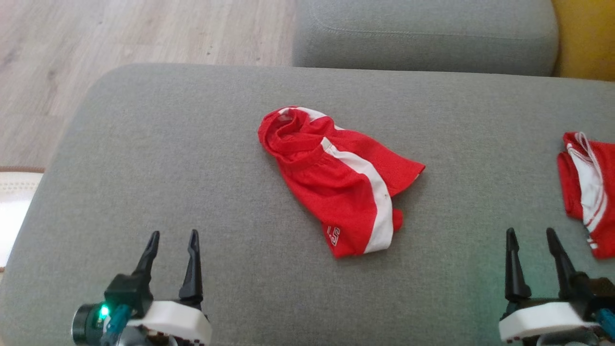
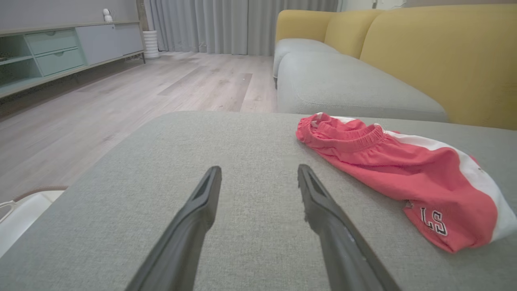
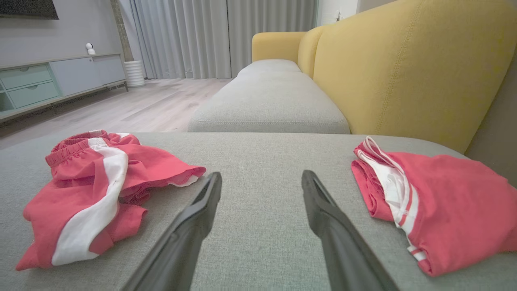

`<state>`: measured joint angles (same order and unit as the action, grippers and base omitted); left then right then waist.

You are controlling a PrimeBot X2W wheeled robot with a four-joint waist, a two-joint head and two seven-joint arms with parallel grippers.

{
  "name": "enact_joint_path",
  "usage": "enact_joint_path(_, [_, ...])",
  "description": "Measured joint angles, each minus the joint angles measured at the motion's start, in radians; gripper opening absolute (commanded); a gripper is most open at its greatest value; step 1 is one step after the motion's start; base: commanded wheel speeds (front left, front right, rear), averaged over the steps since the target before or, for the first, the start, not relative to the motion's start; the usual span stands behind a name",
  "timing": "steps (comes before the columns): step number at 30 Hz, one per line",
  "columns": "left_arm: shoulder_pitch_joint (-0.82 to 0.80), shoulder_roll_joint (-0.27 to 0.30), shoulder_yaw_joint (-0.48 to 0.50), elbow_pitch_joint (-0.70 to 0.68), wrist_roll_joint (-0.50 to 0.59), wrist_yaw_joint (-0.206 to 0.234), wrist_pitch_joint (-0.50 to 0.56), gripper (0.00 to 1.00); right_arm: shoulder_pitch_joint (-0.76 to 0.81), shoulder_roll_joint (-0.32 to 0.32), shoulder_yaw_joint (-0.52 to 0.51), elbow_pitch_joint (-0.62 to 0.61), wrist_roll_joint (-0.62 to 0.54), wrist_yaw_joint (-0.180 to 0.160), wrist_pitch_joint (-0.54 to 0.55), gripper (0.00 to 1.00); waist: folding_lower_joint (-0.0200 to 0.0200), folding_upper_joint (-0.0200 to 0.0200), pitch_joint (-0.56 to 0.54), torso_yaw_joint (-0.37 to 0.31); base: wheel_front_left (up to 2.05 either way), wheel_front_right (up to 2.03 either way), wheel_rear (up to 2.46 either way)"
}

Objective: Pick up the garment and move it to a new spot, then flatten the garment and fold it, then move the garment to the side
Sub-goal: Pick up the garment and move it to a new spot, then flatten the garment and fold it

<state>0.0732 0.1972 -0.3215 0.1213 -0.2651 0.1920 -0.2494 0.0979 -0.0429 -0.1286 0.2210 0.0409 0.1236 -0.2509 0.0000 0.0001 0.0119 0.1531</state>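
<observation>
A crumpled red garment [image 1: 338, 180] with a white side stripe and white letters lies in the middle of the grey cushion [image 1: 192, 158]. The left wrist view has the garment [image 2: 400, 173] at the right, the right wrist view has the garment [image 3: 97, 186] at the left. My left gripper [image 1: 173, 235] hovers open near the cushion's front left, well short of the garment. At the front right my right gripper [image 1: 528, 233] is open too, with nothing between its fingers. In each wrist view the open fingers [image 2: 202, 210] [image 3: 198, 214] point over bare cushion.
A second red and white garment [image 1: 588, 192], folded, lies at the cushion's right edge, just right of my right gripper; the right wrist view has it [image 3: 440, 202] at the right. Another grey cushion [image 1: 423, 33] and a yellow sofa back [image 3: 404, 68] lie beyond. Wood floor [image 1: 96, 38] is at the left.
</observation>
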Motion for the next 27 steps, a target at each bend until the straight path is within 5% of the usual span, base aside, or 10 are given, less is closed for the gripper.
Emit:
enact_joint_path(19, [-0.017, -0.087, 0.099, 0.040, 0.094, -0.132, 0.000, 1.00, 0.002, 0.000, 0.054, 0.020, 0.024, 0.000, 0.000, 1.00, 0.0000, 0.0000, 0.024, -0.075, 0.00, 0.00, 0.00])
enact_joint_path(23, [-0.171, -0.110, 0.035, 0.097, 0.109, -0.168, 0.018, 1.00, -0.035, 0.000, 0.078, 0.011, 0.024, 0.000, 0.000, 1.00, 0.0000, -0.0001, 0.059, -0.101, 0.00, 0.00, 0.00])
enact_joint_path(27, [-0.403, -0.136, -0.027, 0.189, 0.122, -0.182, 0.144, 1.00, -0.081, 0.000, 0.104, -0.003, 0.032, 0.000, 0.000, 1.00, 0.0000, -0.0001, 0.104, -0.135, 0.00, 0.00, 0.00])
